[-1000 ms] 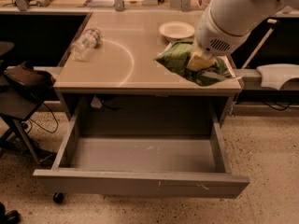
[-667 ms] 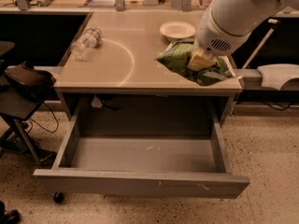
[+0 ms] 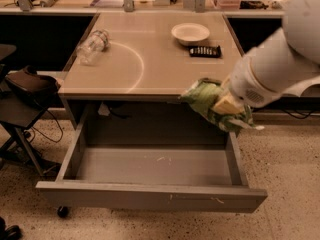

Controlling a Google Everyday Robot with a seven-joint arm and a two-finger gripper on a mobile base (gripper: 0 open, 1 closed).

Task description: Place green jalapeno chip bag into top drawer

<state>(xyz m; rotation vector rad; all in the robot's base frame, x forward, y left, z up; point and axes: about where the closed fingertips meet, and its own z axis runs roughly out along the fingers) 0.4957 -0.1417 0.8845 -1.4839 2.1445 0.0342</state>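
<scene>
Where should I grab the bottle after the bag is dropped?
Grip the bottle across its mid-body from above, closing square to its long axis: it lies on its side, diagonally, near the table's left edge. The gripper holds the bag over the drawer's right rear corner.

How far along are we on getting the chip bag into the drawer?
Done: the wide grey metal top drawer stands open, and the crinkly green jalapeno chip bag is off the beige tabletop. In hand: the gripper, jaws shut on the bag, holds it above the drawer's right rear corner. Left: lower it in and release.
</scene>
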